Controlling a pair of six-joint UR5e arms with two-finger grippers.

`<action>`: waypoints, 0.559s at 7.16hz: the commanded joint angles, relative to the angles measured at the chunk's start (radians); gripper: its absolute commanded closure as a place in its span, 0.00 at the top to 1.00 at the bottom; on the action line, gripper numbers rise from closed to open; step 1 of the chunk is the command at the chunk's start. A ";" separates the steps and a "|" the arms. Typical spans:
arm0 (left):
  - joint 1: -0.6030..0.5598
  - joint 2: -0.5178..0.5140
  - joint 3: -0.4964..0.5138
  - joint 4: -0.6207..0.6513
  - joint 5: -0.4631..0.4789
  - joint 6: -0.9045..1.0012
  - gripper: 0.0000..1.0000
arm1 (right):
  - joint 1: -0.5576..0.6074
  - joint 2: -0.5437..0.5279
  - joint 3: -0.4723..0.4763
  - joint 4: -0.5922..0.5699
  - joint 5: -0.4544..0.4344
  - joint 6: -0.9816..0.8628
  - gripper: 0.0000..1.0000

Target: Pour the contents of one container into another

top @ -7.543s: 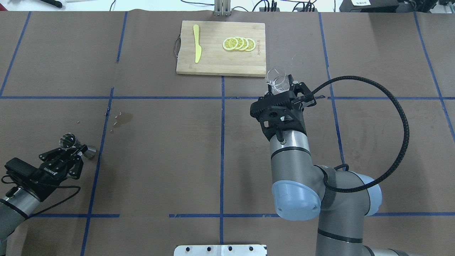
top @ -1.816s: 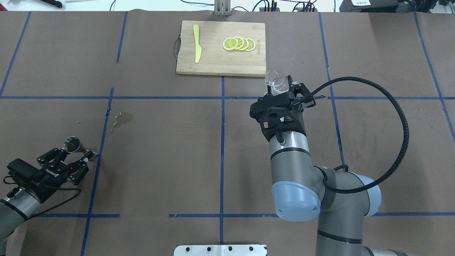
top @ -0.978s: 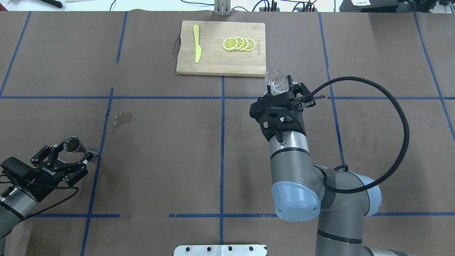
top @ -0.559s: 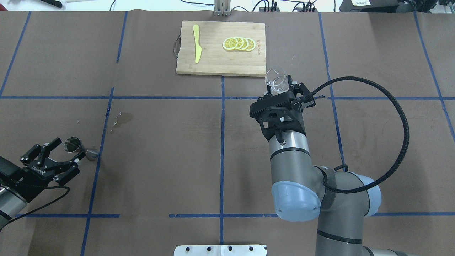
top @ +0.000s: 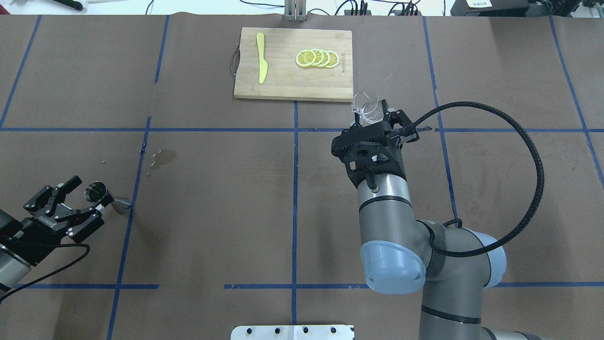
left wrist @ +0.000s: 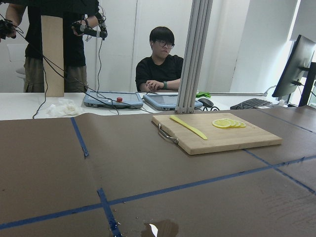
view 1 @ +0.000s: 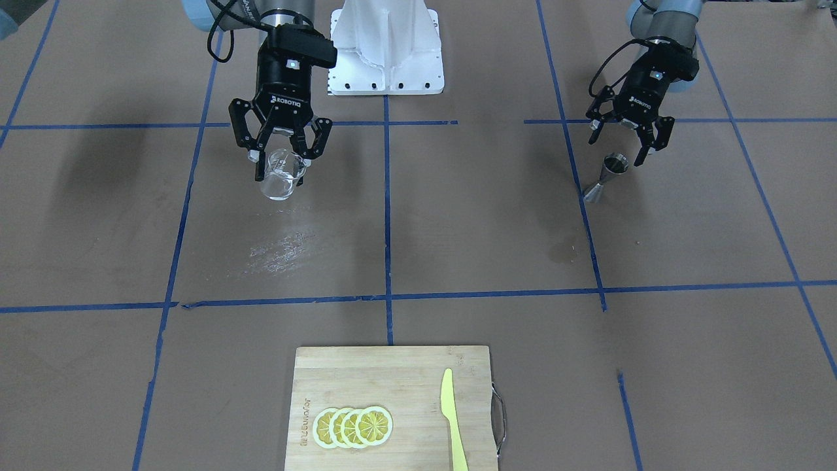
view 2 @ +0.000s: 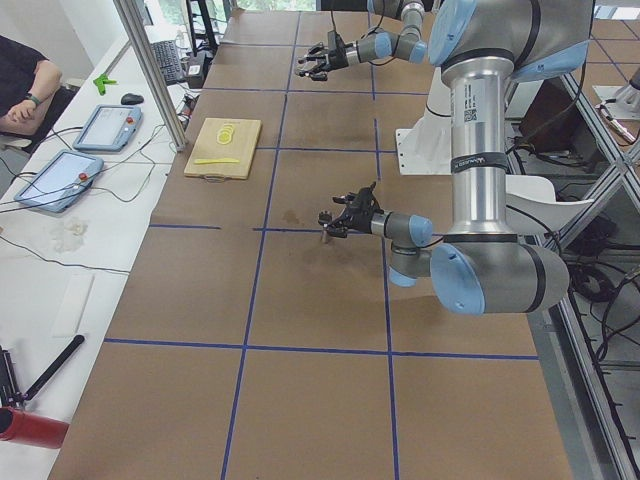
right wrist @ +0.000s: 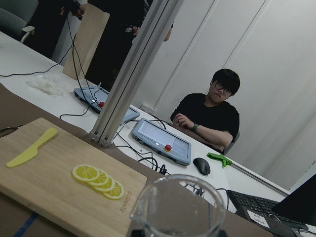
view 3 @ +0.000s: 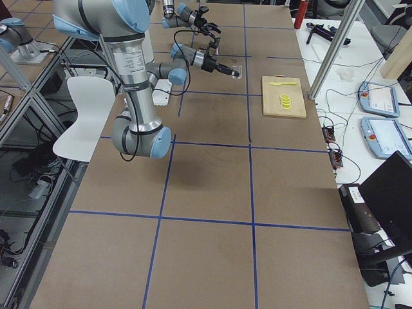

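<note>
The steel hourglass jigger point(top: 104, 197) stands free on the brown table at the left, also seen as jigger point(view 1: 606, 175). My left gripper point(top: 91, 191) is open, its fingertips just above the jigger's rim without touching it; the front view shows this left gripper point(view 1: 618, 147) just behind the jigger. The left wrist view shows neither jigger nor fingers. My right gripper point(view 1: 281, 160) is shut on the clear glass cup point(view 1: 280, 176), held above the table right of centre. The same cup point(top: 367, 107) pokes out past the gripper, and its rim point(right wrist: 177, 205) fills the bottom of the right wrist view.
A bamboo cutting board point(top: 283, 80) at the far middle carries lemon slices point(top: 317, 58) and a yellow knife point(top: 261, 57). A wet stain point(top: 165, 156) marks the paper beyond the jigger, and wet streaks point(view 1: 281, 245) lie under the cup. One person sits and another stands past the far edge.
My left gripper, earlier shut on the jigger, has opened and risen, leaving the jigger standing on the table. The right arm and cup have not moved.
</note>
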 commanded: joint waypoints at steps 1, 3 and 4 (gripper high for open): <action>-0.083 0.018 -0.008 0.011 -0.099 0.041 1.00 | 0.000 -0.001 -0.001 0.000 0.000 0.000 0.00; -0.275 0.049 -0.008 0.023 -0.377 0.113 1.00 | 0.000 -0.001 -0.001 0.000 0.000 0.000 0.00; -0.407 0.043 -0.008 0.091 -0.555 0.136 1.00 | 0.000 -0.001 -0.002 0.000 0.000 0.000 0.00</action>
